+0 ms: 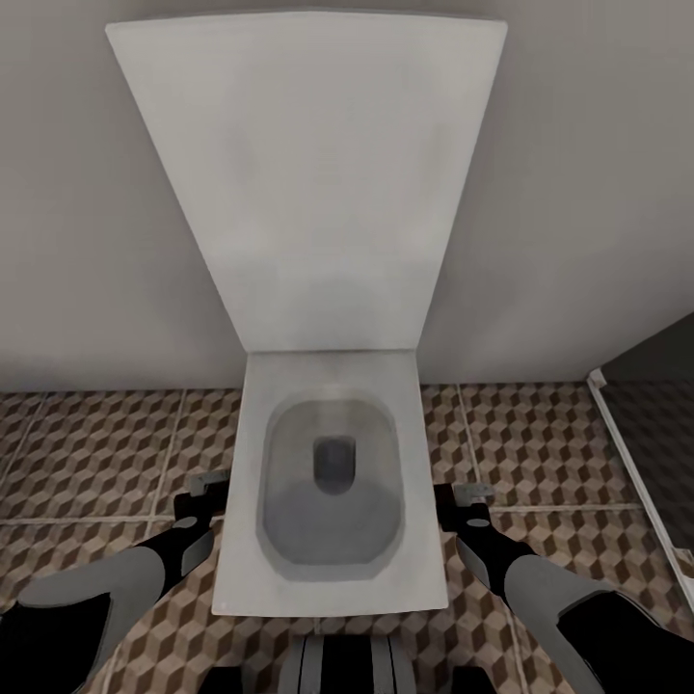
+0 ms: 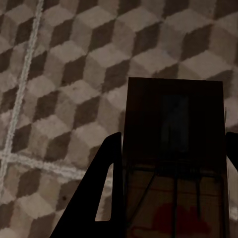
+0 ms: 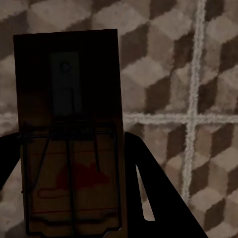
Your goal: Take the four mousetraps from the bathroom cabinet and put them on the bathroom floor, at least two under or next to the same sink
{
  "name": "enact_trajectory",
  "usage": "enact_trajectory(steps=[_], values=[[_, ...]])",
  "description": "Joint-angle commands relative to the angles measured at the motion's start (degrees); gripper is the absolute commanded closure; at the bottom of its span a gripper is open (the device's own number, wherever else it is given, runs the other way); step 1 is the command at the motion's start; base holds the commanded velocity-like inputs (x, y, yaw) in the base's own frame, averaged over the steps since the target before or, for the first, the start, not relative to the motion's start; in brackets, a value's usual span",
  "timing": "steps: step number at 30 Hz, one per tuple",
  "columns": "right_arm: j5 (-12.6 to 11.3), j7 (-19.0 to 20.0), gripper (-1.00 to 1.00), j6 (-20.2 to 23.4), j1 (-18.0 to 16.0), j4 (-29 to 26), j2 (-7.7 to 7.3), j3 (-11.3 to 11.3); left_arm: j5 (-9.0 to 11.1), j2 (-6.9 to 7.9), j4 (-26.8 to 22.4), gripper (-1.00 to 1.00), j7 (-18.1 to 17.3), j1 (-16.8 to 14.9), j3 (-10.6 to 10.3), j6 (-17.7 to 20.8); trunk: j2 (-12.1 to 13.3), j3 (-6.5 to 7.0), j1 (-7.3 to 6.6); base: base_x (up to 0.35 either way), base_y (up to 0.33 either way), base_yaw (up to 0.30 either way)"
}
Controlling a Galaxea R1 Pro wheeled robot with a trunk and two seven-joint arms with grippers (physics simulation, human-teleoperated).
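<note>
Left gripper [image 2: 171, 198] clamped on a mousetrap [image 2: 173, 148]: dark fingers [image 2: 94, 198] pressed against both long edges of the slab, the trap standing out beyond the fingertips above the bathroom floor [image 2: 59, 64]. Right gripper [image 3: 74, 188] likewise closed on a second mousetrap [image 3: 69, 129], one finger [image 3: 153, 188] tight along its long side, the other at the opposite edge, largely cut off by the frame.

Both traps flat, rectangular, dark brown wood in shadow. On each, thin wire bars running lengthwise, a cross spring near the middle, a small grey metal plate toward the far end, and a faded red mark on the wood close to the fingers.

Floor of glossy square tiles printed with brown, beige and white cubes, pale grout lines crossing beneath each trap.

In the head view, a white toilet [image 1: 333, 482] dead ahead against a plain grey wall [image 1: 598, 193]: square-cornered bowl, broad flat lid [image 1: 308, 183] raised and leaning back, grey water well inside. Grey-and-black forearms reaching forward on either side of the bowl, the left gripper [image 1: 207, 482] and right gripper [image 1: 472, 496] low over the tiles [image 1: 96, 453] beside the middle of its long sides. Dark shower floor [image 1: 655, 434] behind a white sill at the far right.
</note>
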Motion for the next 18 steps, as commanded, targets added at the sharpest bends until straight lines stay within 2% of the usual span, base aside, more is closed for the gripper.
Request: enact_trajectory(steps=[1, 18], values=[[-0.20, 0.02, 1.00, -0.16, 0.00, 0.00, -0.01, 0.00, -0.11, 0.01, 0.01, 1.00, 0.18, 0.00, 0.00, 0.02, -0.42, -0.19, 0.22, 0.000, 0.000, 0.000], [-0.23, 0.02, 1.00, -1.73, 0.00, 0.08, -0.12, 0.02, -0.09, 0.12, 0.09, 1.00, 0.10, 0.00, -0.01, 0.02, -7.24, -3.24, 3.96, 0.000, 0.000, 0.000]])
